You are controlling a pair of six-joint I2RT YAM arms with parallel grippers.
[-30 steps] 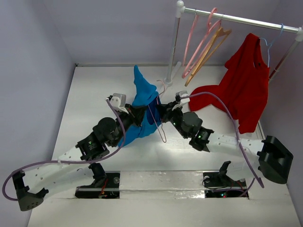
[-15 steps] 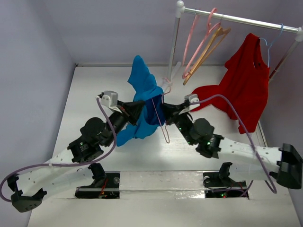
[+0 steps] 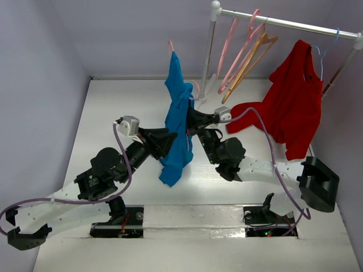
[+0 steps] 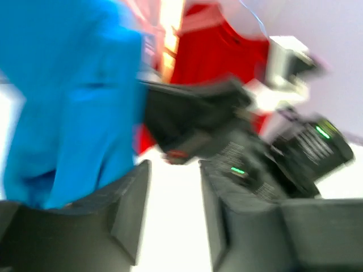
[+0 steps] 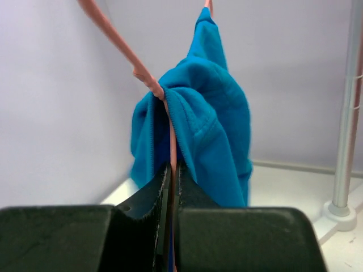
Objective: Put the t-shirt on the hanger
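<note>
Blue cloth t-shirt drapes long and narrow over the pale pink hanger, hanging above the counter.
My right hand pinches the hanger's wire; my left hand is spread beside the cloth; the rack post stands near.

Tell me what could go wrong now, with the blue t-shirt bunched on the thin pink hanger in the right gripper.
1. The bright blue cloth t-shirt hangs bunched on the wire of the thin pale pink hanger; the left gripper is open and holds nothing, so the cloth may slide off.
2. The right gripper pinches only the thin wire; the lopsided load may twist it.
</note>
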